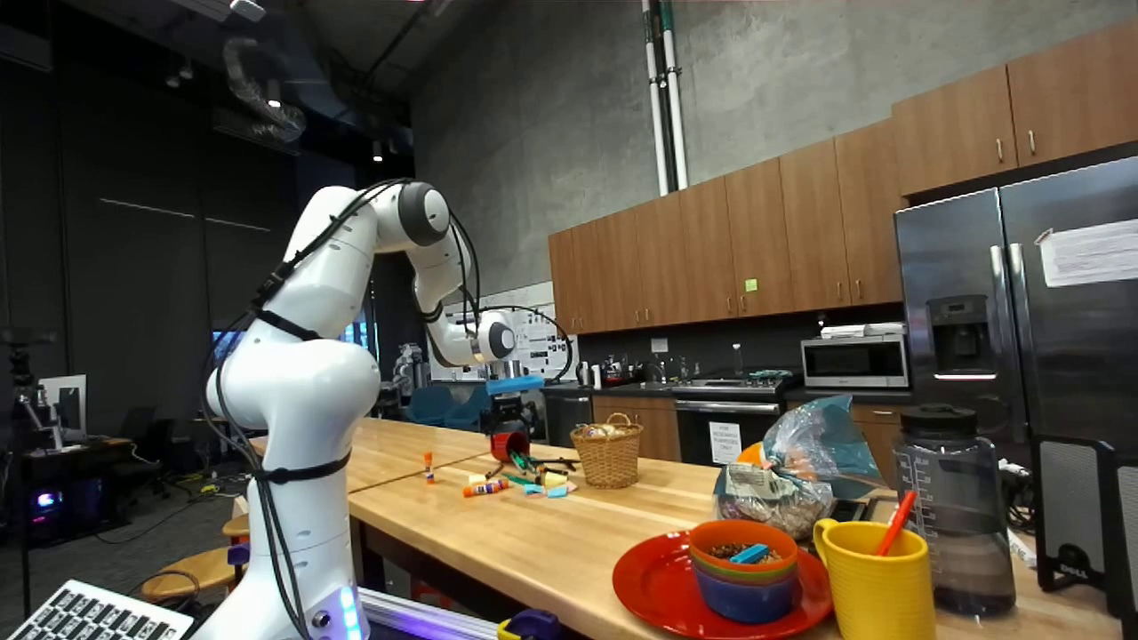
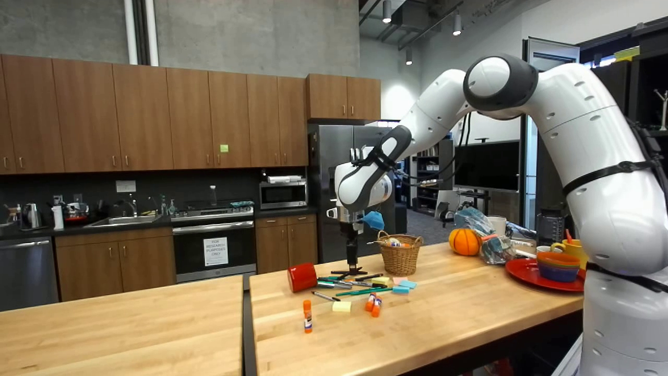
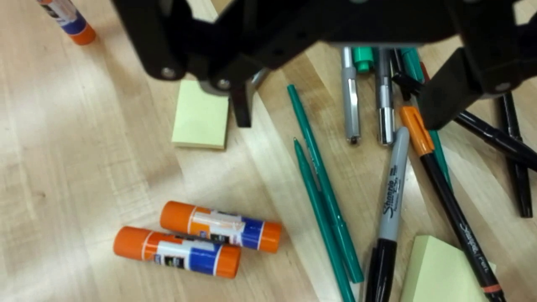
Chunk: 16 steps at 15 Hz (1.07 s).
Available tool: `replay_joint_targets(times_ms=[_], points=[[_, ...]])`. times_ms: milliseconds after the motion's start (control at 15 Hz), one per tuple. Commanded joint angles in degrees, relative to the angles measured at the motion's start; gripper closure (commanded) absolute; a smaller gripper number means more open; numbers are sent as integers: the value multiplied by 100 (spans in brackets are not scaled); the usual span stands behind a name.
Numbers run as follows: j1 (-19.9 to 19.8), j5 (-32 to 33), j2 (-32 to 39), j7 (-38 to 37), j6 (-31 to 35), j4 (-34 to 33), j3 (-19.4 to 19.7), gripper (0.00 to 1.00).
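While the fingers (image 3: 444,90) gape wide over pens (image 3: 394,180), the red cup (image 2: 302,277) lies tipped (the basket (image 2: 401,260) holds small items (image 1: 605,430)).

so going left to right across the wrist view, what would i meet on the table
glue stick at the upper left, two glue sticks side by side, two green pens, grey-and-black Sharpie, lower yellow note pad, black pen near the right edge

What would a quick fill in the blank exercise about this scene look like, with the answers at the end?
Near the pens, the gripper is not shut but ____.
The red cup lies on its ____.
Of the three glue sticks, only ____ stands upright.
The plate under the stacked bowls is coloured ____.
Missing words: open; side; one; red.
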<state>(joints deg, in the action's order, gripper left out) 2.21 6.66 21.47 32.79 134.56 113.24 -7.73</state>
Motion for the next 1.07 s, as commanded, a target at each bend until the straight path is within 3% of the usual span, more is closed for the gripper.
replay_joint_targets(times_ms=[0, 267, 867, 933, 1000], points=[[205, 509, -276, -904, -453, 211, 229, 0], [269, 1082, -517, -1415, -1088, 585, 333, 0], [18, 673, -1165, -1223, -1050, 1842, 282, 0], [5, 591, -1156, -1256, -969, 1941, 285, 1], [-5, 481, -1134, -1264, -882, 2024, 277, 12]])
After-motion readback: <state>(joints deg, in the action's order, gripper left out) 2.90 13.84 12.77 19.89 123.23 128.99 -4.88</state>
